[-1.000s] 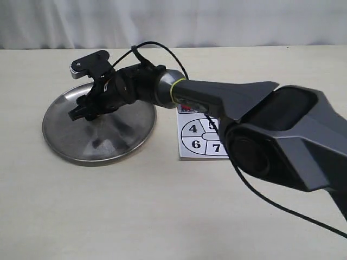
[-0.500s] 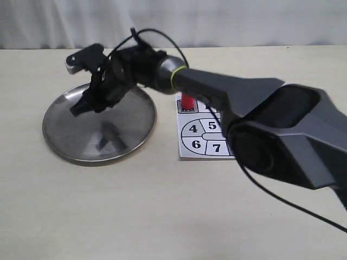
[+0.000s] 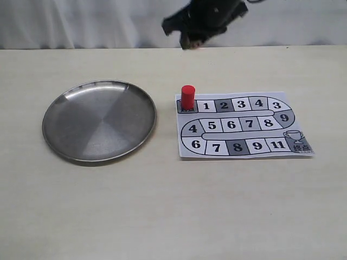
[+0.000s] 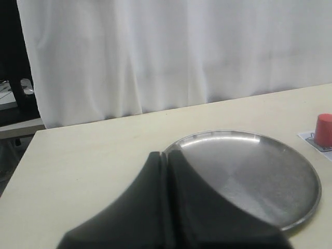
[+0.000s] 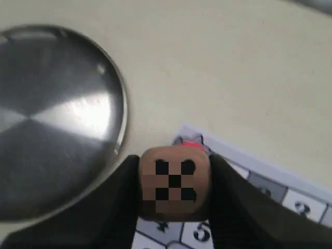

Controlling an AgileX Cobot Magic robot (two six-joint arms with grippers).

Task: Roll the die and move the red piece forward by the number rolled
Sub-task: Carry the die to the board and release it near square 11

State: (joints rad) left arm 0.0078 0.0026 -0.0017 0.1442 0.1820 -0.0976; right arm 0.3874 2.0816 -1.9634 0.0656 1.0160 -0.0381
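The tan die (image 5: 174, 188) shows a face of five dark pips and is clamped between the black fingers of my right gripper (image 5: 175, 191), high above the table. Below it lie the steel plate (image 5: 52, 114) and the near end of the number board (image 5: 270, 176). In the exterior view my right gripper (image 3: 191, 37) hangs at the top edge, behind the board (image 3: 238, 116). The red piece (image 3: 187, 97) stands upright on the board's start square, left of square 1. My left gripper (image 4: 166, 156) is shut on nothing, high above the table.
The round steel plate (image 3: 54, 142) holds nothing and lies left of the board. The red piece (image 4: 323, 129) shows beyond the plate in the left wrist view. A white curtain hangs behind the table's far edge.
My right arm has risen from over the plate and swung back to the top of the view, carrying the die. The board and the red piece now show in full.
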